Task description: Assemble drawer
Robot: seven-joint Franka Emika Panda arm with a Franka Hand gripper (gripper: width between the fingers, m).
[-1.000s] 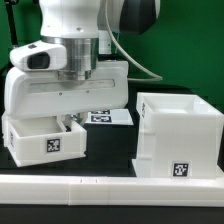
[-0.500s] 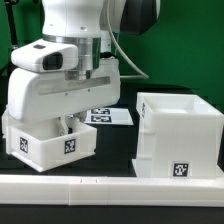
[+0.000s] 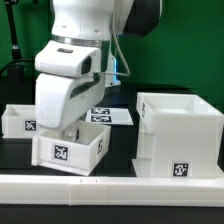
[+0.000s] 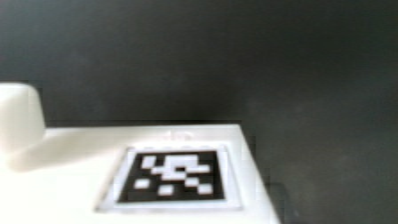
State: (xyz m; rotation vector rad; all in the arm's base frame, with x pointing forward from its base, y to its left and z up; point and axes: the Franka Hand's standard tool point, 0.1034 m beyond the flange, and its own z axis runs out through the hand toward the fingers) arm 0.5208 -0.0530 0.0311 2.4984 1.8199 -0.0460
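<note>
In the exterior view my gripper [image 3: 73, 130] is shut on the wall of a small white tray [image 3: 70, 150] and holds it tilted just above the table, left of the large open housing [image 3: 178, 135]. The arm's hand hides most of the fingers. A second small tray [image 3: 20, 121] stands at the exterior view's left. In the wrist view the held tray's white face with its black-and-white tag [image 4: 175, 178] shows close up over the dark table. My fingers do not show there.
The long low white rail [image 3: 110, 186] runs along the front. The marker board [image 3: 108, 117] lies flat behind the held tray. A green backdrop stands behind the table.
The gripper has turned the tray and carried it toward the exterior view's right, nearer the housing. This uncovered the second tray at the left.
</note>
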